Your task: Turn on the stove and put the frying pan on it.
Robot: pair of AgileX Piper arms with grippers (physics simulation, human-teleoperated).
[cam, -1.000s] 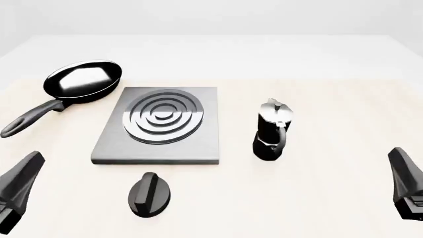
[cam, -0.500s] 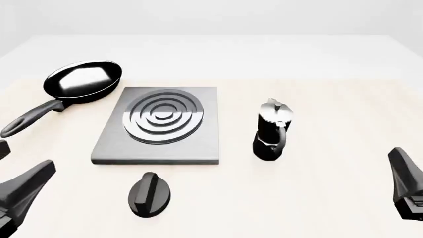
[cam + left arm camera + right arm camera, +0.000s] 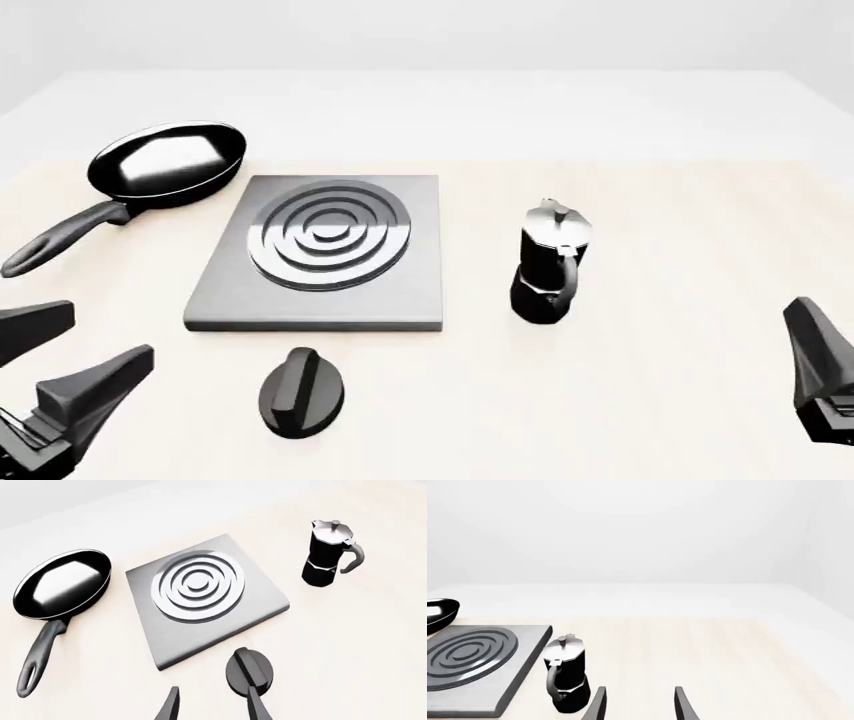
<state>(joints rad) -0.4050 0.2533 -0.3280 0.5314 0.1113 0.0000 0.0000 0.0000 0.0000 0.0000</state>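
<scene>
Grey stove slab with ring burner, centre-left of the front view; black round knob just below it, apart; frying pan at upper left, on the table beside the slab; moka pot right of centre; left gripper at lower left, fingers spread wide, holding nothing; right gripper at lower right edge, fingers parted, holding nothing.

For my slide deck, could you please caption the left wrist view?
Open left gripper hovers near the black knob, with stove, frying pan and moka pot beyond.
</scene>
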